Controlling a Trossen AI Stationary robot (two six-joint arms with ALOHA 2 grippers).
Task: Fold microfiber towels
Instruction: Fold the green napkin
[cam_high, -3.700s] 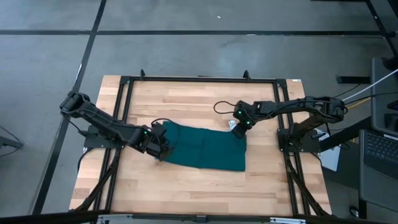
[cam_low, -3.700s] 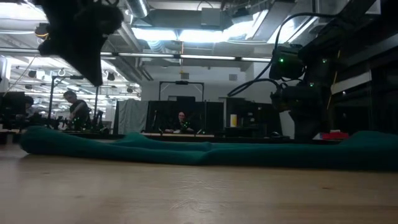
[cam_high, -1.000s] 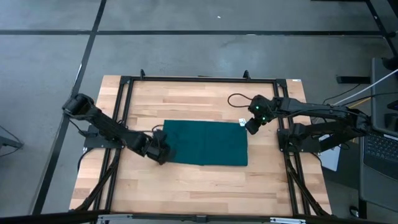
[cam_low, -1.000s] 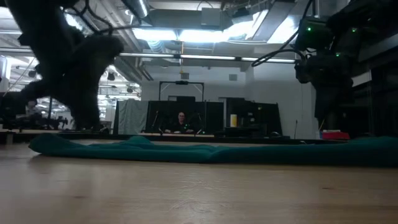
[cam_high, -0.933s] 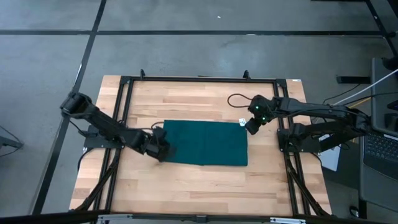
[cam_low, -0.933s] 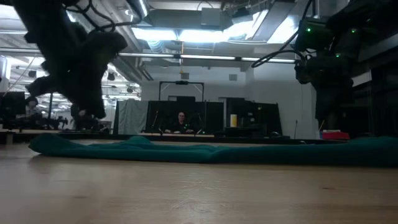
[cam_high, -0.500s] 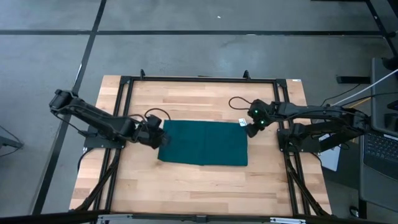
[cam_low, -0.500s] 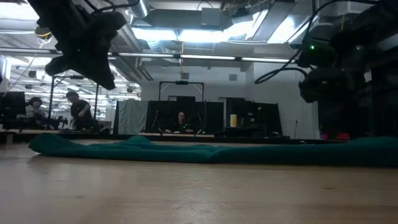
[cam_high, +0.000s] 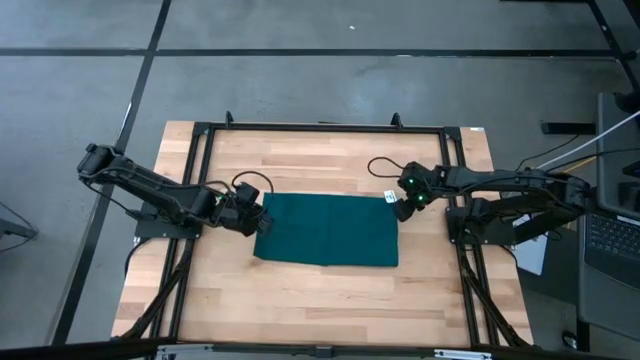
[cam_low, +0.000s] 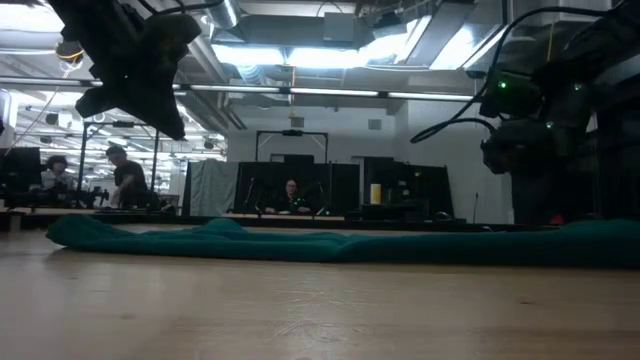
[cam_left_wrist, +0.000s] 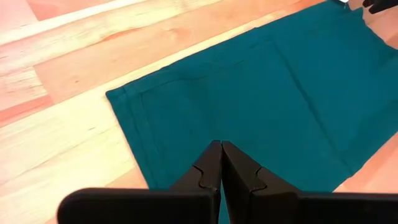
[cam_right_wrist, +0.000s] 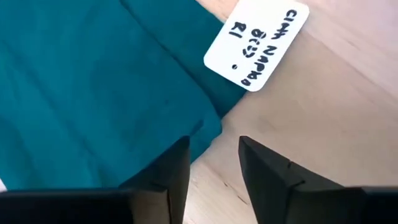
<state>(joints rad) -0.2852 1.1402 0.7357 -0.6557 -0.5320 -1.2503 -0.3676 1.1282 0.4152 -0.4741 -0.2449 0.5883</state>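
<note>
Towel: the dark teal microfiber towel (cam_high: 327, 230) lies flat on the wooden table (cam_high: 300, 300), a tidy rectangle near the middle, between the two grippers.
Tag: a small white tag (cam_right_wrist: 256, 45) with handwriting sticks out from the towel's far right corner onto bare wood.
Left gripper: the left gripper (cam_high: 259, 218) sits at the towel's left edge, raised off the table as the low view shows; its fingers (cam_left_wrist: 208, 171) are pressed together with nothing between them, pointing over the cloth.
Right gripper: the right gripper (cam_high: 401, 211) hangs at the towel's far right corner, just beside the tag; its fingers (cam_right_wrist: 264, 168) stand apart, straddling the towel's corner edge. Whether they touch the cloth is hard to tell, but nothing is clamped.
Towel edge: seen level from the low view, the towel (cam_low: 330, 244) rests as a low, slightly rumpled strip across the tabletop.
Background: people (cam_low: 125, 178) are visible in the room beyond the table.
</note>
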